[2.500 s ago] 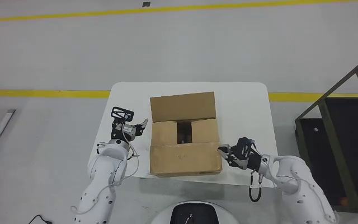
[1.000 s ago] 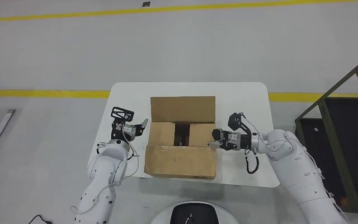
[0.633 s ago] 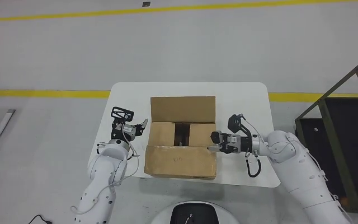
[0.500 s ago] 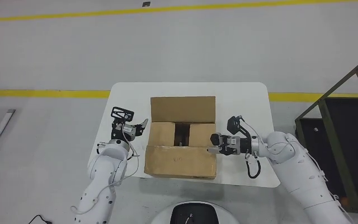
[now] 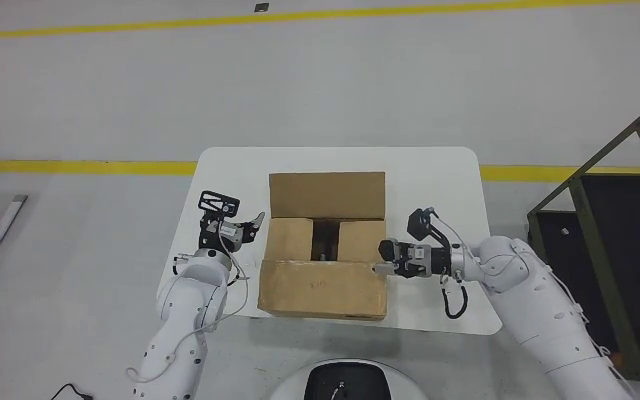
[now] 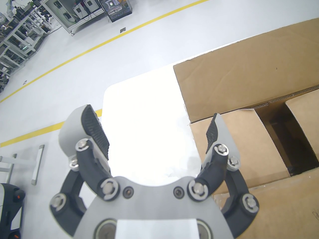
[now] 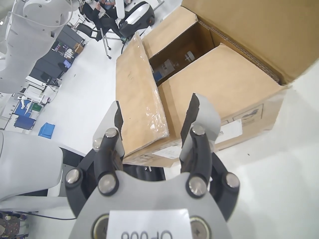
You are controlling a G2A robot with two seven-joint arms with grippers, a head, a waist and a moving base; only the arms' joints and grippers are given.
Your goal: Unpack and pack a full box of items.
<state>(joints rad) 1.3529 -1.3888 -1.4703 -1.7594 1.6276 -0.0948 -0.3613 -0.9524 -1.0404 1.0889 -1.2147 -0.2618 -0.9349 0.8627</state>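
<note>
A brown cardboard box (image 5: 325, 245) stands mid-table, its back flap (image 5: 327, 193) upright and its taped front flap (image 5: 322, 288) folded inward. Both side flaps lie inward with a dark gap (image 5: 326, 238) between them. Small items (image 7: 169, 65) show down in that gap. My right gripper (image 5: 382, 260) is open at the box's right front corner. In the right wrist view this gripper (image 7: 157, 108) has its fingers either side of the front flap's (image 7: 142, 95) end. My left gripper (image 5: 240, 228) hangs open over the bare table left of the box (image 6: 249, 83), nothing between its fingers (image 6: 96, 125).
The white table (image 5: 440, 180) has free strips to the left, right and behind the box. A dark metal frame (image 5: 590, 210) stands on the floor off to the right. Yellow floor lines (image 5: 100, 167) run past the table.
The right arm turned and moved a little at the box's right front corner, then eased back slightly to the right. The box shifted a little left. The left arm stayed still.
</note>
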